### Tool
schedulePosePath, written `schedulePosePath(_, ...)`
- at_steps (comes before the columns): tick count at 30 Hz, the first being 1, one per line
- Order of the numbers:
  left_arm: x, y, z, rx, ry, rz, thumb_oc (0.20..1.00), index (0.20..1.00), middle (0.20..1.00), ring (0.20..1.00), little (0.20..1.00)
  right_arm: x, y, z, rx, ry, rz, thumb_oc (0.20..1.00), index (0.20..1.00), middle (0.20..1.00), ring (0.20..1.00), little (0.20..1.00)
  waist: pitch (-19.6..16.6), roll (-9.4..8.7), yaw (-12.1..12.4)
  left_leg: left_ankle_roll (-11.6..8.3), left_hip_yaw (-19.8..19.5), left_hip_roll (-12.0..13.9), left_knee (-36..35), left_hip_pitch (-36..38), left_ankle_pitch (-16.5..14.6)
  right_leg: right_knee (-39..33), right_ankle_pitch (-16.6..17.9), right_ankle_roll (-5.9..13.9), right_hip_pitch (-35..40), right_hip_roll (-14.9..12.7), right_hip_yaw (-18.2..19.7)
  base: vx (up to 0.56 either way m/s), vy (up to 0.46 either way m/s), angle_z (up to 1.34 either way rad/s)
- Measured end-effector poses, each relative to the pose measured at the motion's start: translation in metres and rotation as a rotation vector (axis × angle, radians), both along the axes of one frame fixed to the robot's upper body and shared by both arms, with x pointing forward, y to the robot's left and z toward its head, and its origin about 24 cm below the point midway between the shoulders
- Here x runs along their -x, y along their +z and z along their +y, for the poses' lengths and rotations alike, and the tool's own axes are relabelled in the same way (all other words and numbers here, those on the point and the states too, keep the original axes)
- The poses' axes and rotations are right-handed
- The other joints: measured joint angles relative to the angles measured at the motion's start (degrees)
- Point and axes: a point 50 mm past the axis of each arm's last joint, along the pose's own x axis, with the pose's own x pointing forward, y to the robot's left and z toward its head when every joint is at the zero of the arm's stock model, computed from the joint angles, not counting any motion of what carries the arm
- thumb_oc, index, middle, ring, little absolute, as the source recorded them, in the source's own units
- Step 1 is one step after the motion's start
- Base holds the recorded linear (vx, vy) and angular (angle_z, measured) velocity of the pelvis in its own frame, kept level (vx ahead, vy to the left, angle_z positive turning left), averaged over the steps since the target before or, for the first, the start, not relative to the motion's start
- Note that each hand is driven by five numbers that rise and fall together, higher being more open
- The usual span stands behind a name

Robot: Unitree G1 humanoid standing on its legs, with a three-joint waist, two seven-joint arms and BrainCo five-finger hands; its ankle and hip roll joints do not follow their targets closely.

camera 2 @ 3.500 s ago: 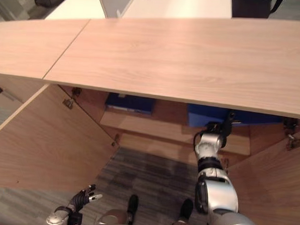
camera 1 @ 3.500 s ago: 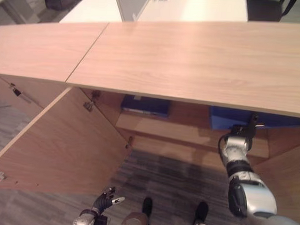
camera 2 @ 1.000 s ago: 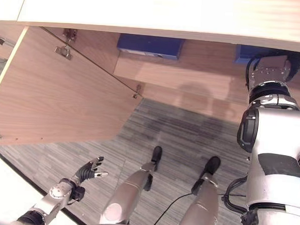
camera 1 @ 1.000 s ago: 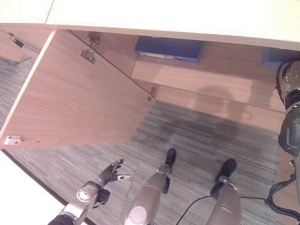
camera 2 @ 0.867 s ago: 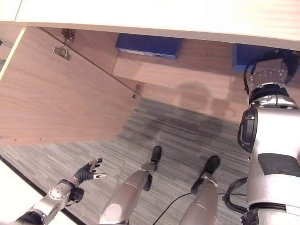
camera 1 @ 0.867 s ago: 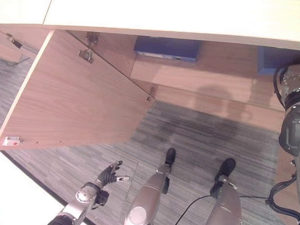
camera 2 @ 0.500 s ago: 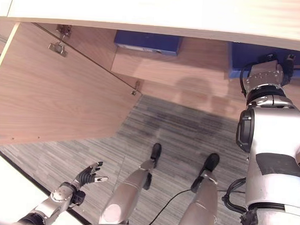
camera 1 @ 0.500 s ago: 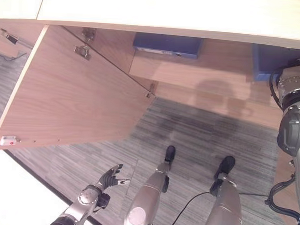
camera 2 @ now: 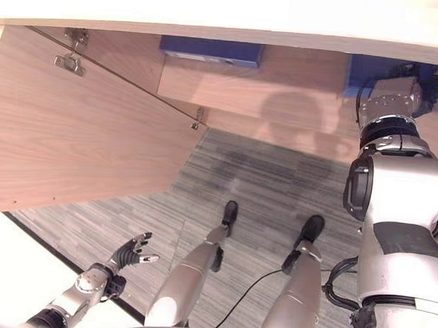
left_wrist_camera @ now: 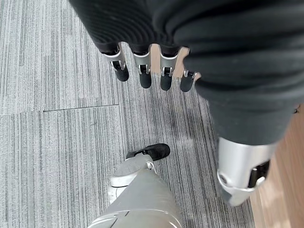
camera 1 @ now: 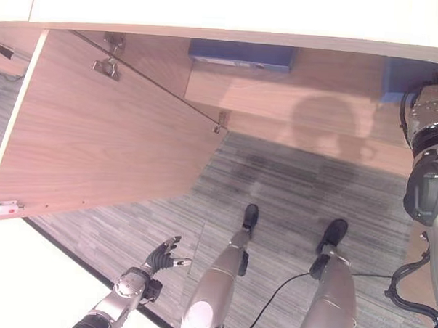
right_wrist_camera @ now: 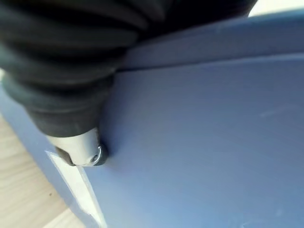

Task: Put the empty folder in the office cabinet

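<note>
Right hand [right_wrist_camera: 78, 142]: reaches into the right side of the open office cabinet [camera 1: 294, 102], under its top board. Its wrist view shows the dark ribbed cover and one silver finger lying against the flat blue face of the folder [right_wrist_camera: 213, 142]. Whether the fingers are curled round the folder or merely resting on it cannot be told; most of the hand is hidden.

Folder: blue, inside the cabinet at the right end of the shelf [camera 1: 279, 112], partly hidden behind the right wrist in the head views [camera 2: 357, 72]. It appears to lie flat on the shelf's wooden surface, a pale label strip visible along one edge in the wrist view.

Left hand [camera 1: 164, 256]: hangs low at the robot's left side above the grey striped carpet [camera 1: 291, 182], well apart from the cabinet. Fingers [left_wrist_camera: 142, 76] straight and spread, thumb apart, holding nothing.

Second blue folder [camera 1: 242, 54]: lies flat at the back of the cabinet's left half, on the same shelf as the first folder.

Cabinet door [camera 1: 96, 137]: left door swung wide open, two metal hinges on its inner face, a small white catch near its outer corner.
</note>
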Motion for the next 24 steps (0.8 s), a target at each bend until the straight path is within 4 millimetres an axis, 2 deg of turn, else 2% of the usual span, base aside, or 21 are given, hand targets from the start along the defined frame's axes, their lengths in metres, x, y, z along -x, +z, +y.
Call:
schedulePosePath(3, -0.001, 0.001, 0.0, 0.003, -0.006, -0.004, 1.0, 1.0, 1.0, 1.0, 1.0, 0.004, 0.009, -0.007, 0.01, -0.011, -0.021, 0.2, 0.2, 0.2, 0.2, 0.2, 0.0, 0.01, 1.0, -0.01, -0.2, 0.0, 0.0, -0.1, 0.0, 0.9, -0.6, -0.22, -0.2, -0.1, -0.1, -0.01, -0.018, 0.07)
schedulePosePath(6, -0.003, 0.002, 0.0, 0.004, -0.009, -0.012, 1.0, 1.0, 1.0, 1.0, 1.0, 0.005, 0.015, -0.007, 0.014, -0.005, -0.031, 0.2, 0.2, 0.2, 0.2, 0.2, 0.1, -0.11, 0.7, -0.11, -1.1, -0.7, 2.6, -2.1, -0.6, 3.7, -2.3, -0.05, -1.7, -0.8, 0.7, -0.01, -0.048, 0.23)
schedulePosePath(9, -0.009, 0.006, -0.002, 0.007, -0.02, -0.034, 1.0, 1.0, 1.0, 1.0, 1.0, 0.009, 0.021, -0.014, 0.033, -0.02, -0.041, 0.2, 0.2, 0.2, 0.2, 0.2, 1.1, -0.56, 1.2, -0.18, -2.0, -1.2, 8.5, -6.3, -2.7, 8.0, -4.1, -0.55, -4.4, -1.2, 1.5, 0.02, -0.056, 0.23)
schedulePosePath(11, -0.009, 0.007, -0.004, 0.022, -0.023, -0.034, 1.0, 1.0, 1.0, 1.0, 1.0, 0.012, 0.024, -0.018, 0.071, -0.019, -0.025, 0.2, 0.2, 0.2, 0.2, 0.2, 2.1, -1.58, 1.0, -0.65, -1.9, -1.7, 16.1, -10.4, -6.0, 13.0, -6.2, -0.85, -7.5, -1.5, 2.8, 0.03, -0.07, 0.08)
schedulePosePath(15, -0.009, 0.007, -0.008, 0.024, -0.041, -0.027, 1.0, 1.0, 1.0, 1.0, 1.0, 0.012, 0.025, -0.019, 0.143, -0.003, 0.048, 0.2, 0.2, 0.2, 0.2, 0.2, 2.8, -2.52, 0.5, -0.68, -2.0, -1.6, 25.1, -14.9, -9.9, 18.1, -8.1, -1.33, -10.6, -1.3, 3.8, 0.04, -0.046, -0.06)
schedulePosePath(18, -0.009, 0.006, -0.007, 0.037, -0.026, -0.021, 1.0, 1.0, 1.0, 1.0, 1.0, 0.011, 0.023, -0.018, 0.175, 0.01, 0.087, 0.2, 0.2, 0.2, 0.2, 0.2, 3.2, -3.06, 0.3, -0.37, -2.1, -1.4, 26.9, -15.2, -10.8, 19.0, -8.6, -1.18, -10.6, -0.9, 4.2, 0.02, -0.012, -0.07)
schedulePosePath(24, -0.008, 0.005, -0.006, 0.037, -0.013, -0.013, 1.0, 1.0, 1.0, 1.0, 1.0, 0.009, 0.024, -0.017, 0.215, 0.031, 0.087, 0.2, 0.2, 0.2, 0.2, 0.2, 3.3, -3.2, -0.7, -0.47, -2.3, -1.4, 27.3, -16.5, -10.8, 18.8, -8.3, -0.73, -11.4, -0.4, 4.6, 0.0, 0.0, 0.0)
